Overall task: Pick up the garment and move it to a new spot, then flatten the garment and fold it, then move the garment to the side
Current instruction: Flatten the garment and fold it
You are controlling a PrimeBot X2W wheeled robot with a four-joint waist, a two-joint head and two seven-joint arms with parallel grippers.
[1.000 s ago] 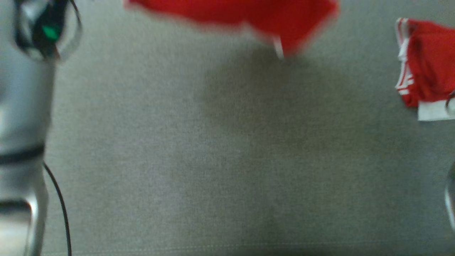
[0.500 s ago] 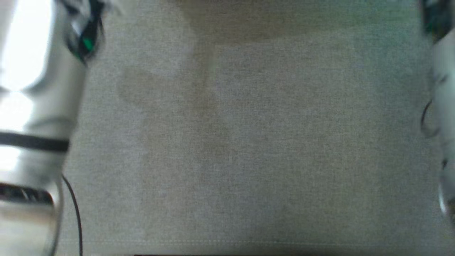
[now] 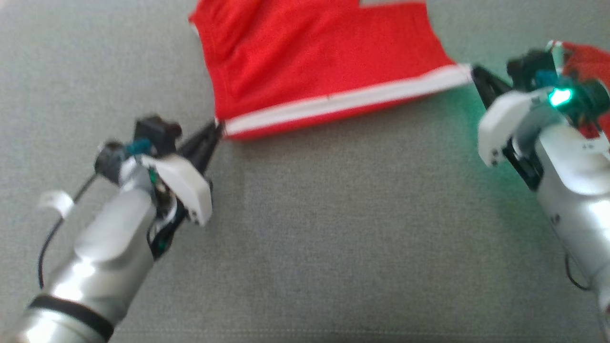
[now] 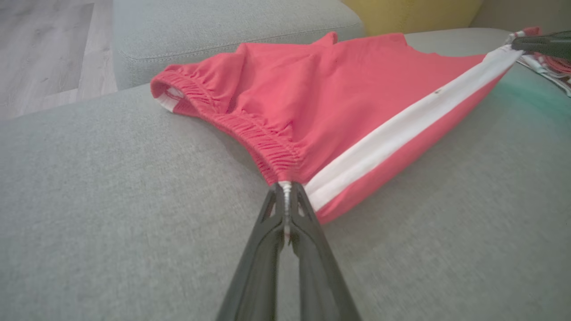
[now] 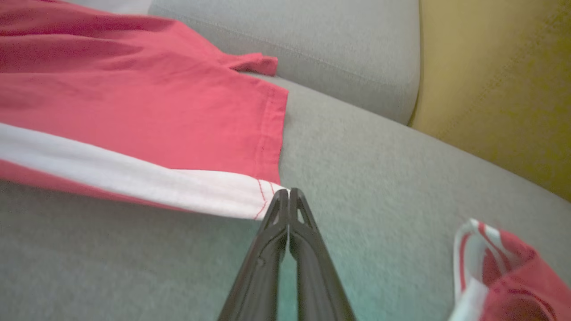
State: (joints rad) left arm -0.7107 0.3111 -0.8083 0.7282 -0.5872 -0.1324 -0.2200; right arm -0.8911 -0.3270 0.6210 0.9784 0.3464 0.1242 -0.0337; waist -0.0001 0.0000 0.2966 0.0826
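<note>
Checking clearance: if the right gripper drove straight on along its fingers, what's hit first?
The red shorts: the right gripper is shut on their white-striped hem corner. Beyond that, probably the grey seat cushion, then the backrest; depth unclear.

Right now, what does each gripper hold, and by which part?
Both hold the shorts: left gripper at the waistband corner, right gripper at the hem corner.

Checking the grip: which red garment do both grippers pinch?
The spread shorts with a wide white stripe, stretched between left gripper and right gripper; the crumpled garment lies apart.
</note>
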